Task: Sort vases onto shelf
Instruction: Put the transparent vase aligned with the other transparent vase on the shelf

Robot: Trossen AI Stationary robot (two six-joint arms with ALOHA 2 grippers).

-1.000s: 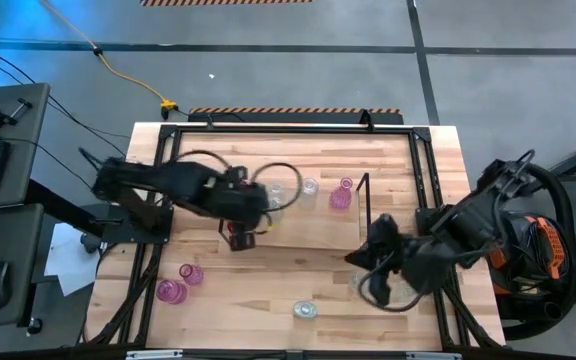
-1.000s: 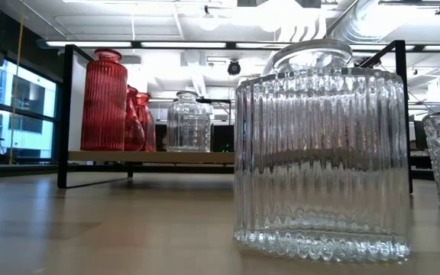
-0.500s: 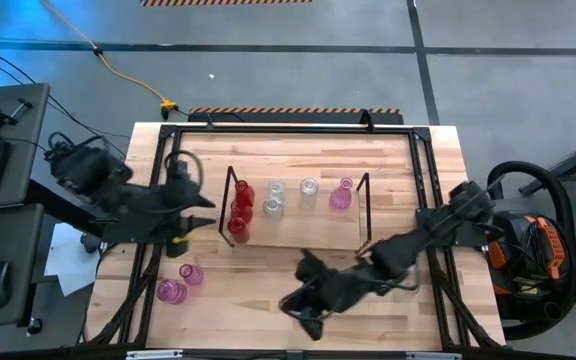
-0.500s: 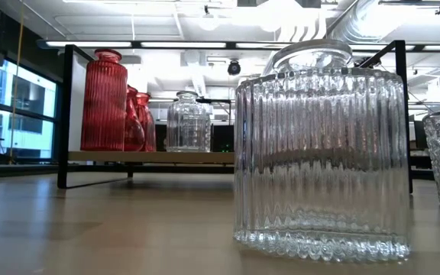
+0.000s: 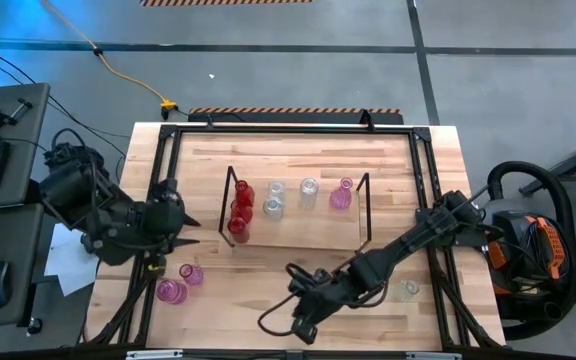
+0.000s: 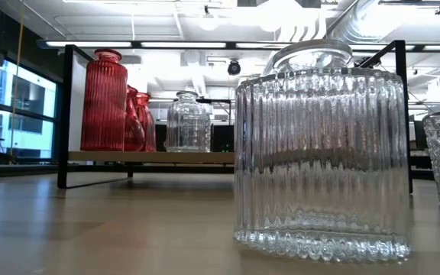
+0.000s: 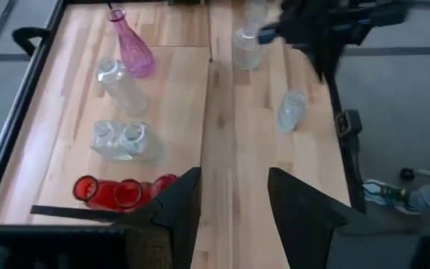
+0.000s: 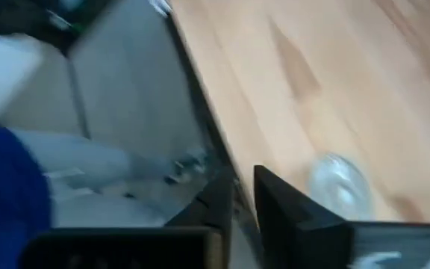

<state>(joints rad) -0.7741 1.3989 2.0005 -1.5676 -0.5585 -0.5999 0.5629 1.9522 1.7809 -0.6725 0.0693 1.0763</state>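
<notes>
The right end effector [image 5: 303, 322] is reaching low over the counter's [image 5: 298, 160] front edge, fingers nearly pressed together, pinching nothing, with a clear vase [image 8: 340, 184] just beside them. A careless sweep could be toppling it. The left end effector [image 5: 173, 215], spread and empty, is waiting beside the shelf [image 5: 363, 205], where red vases [image 5: 240, 208] are standing.

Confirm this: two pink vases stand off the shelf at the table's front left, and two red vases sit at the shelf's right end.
Not quite. The red vases sit at the shelf's left end, as the high view shows; its right end holds a pink vase. The two pink vases off the shelf are as stated.
</notes>
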